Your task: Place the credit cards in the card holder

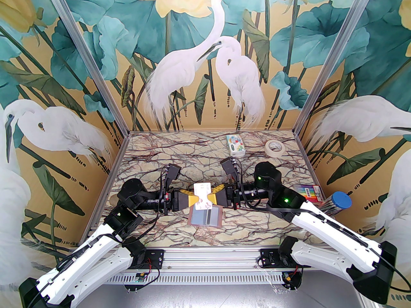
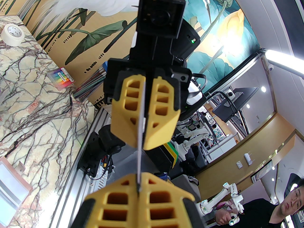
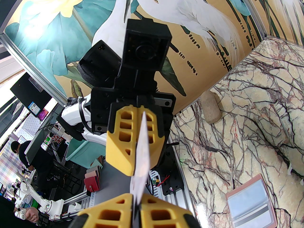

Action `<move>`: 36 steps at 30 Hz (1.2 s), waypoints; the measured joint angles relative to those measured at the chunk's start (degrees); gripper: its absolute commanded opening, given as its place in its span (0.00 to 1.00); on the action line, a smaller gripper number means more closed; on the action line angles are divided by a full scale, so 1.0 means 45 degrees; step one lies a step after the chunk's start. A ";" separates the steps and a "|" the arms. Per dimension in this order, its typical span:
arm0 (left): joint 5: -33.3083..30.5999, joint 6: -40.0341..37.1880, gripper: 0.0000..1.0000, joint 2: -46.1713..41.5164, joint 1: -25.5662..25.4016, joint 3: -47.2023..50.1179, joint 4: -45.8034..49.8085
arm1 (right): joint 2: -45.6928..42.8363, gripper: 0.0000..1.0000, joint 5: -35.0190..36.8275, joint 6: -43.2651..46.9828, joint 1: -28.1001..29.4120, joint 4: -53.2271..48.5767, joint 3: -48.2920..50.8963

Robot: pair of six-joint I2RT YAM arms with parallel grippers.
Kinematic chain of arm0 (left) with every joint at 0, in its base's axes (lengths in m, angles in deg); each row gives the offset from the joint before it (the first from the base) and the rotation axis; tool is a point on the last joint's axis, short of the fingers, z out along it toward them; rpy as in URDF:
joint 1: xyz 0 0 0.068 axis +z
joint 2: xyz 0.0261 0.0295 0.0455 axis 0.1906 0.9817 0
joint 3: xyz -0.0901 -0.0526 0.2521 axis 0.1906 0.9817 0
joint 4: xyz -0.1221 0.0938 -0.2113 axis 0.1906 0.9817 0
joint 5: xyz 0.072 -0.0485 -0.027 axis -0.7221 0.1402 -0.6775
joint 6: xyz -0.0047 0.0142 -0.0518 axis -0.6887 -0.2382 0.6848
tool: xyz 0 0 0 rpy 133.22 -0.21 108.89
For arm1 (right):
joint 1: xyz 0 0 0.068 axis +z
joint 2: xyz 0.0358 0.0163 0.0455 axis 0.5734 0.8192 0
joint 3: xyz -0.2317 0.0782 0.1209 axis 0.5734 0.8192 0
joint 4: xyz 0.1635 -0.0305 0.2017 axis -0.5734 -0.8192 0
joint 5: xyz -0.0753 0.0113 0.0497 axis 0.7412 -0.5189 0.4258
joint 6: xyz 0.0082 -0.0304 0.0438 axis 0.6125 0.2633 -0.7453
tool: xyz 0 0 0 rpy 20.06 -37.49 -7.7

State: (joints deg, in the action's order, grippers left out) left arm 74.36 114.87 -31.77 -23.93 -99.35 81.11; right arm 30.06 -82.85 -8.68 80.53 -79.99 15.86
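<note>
A white credit card (image 1: 202,189) hangs above the table, pinched from both sides. My left gripper (image 1: 193,198) is shut on its left edge and my right gripper (image 1: 212,198) is shut on its right edge. In the left wrist view the card (image 2: 140,148) is edge-on, running from my left gripper (image 2: 138,190) to the right gripper (image 2: 144,117). The right wrist view shows the card (image 3: 142,155) between my right gripper (image 3: 135,204) and the left gripper (image 3: 137,136). The pink card holder (image 1: 190,220) lies open flat directly below, with a grey striped card (image 1: 209,217) in its clear pocket.
A colourful tissue pack (image 1: 236,144) and a roll of tape (image 1: 275,147) sit at the back right. A pack of coloured markers (image 1: 313,192) and a blue-capped tube (image 1: 341,201) lie by the right wall. The card holder (image 3: 251,203) lies near the table's front edge.
</note>
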 measured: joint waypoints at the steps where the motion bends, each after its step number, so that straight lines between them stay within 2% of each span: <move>1: -0.0005 0.0000 0.00 0.0000 0.0000 0.0000 0.0000 | 0.0000 0.02 0.0000 -0.0005 0.0000 0.0000 0.0000; 7: -0.0010 0.0083 0.00 0.0000 0.0000 0.0073 -0.0005 | 0.0000 0.00 0.0019 0.0005 0.0000 -0.0058 0.0000; 9: -0.0053 0.0083 0.14 -0.0005 0.0000 0.0102 0.0000 | -0.0005 0.00 0.0087 0.0005 0.0000 -0.0126 0.0000; 12: -0.0437 0.0024 0.46 -0.0029 -0.0015 0.0165 0.0165 | -0.0015 0.00 0.0369 0.0010 0.0068 -0.0321 0.0000; 15: -0.1428 -0.0219 0.62 -0.0306 -0.0015 0.0199 0.1005 | -0.0049 0.00 0.0899 0.0005 0.0131 -0.0787 -0.0005; 18: -0.2759 -0.0588 0.70 -0.0772 0.0005 0.0204 0.2176 | 0.0010 0.00 0.1802 -0.0068 0.0131 -0.1515 -0.0010; 21: -0.4114 -0.0772 0.69 -0.0860 0.0107 0.0199 0.3453 | 0.0461 0.00 0.2812 -0.0442 0.0087 -0.2200 0.0005; 25: -0.5299 -0.0879 0.58 0.0160 0.0253 0.0257 0.4896 | 0.1695 0.00 0.3861 -0.1399 -0.0141 -0.2521 0.0476; 31: -0.5561 -0.0879 0.42 0.2127 0.0262 0.1467 0.5105 | 0.3589 0.00 0.4775 -0.2735 -0.0228 -0.2744 0.1715; 36: -0.5571 -0.0908 0.33 0.3886 0.0262 0.1923 0.4906 | 0.4323 0.00 0.4964 -0.3322 -0.0228 -0.2545 0.2069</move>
State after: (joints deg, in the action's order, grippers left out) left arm 49.29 110.79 -14.29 -22.75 -90.69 103.18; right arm 49.51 -60.51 -23.63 79.50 -91.44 25.17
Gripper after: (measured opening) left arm 0.357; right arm 0.031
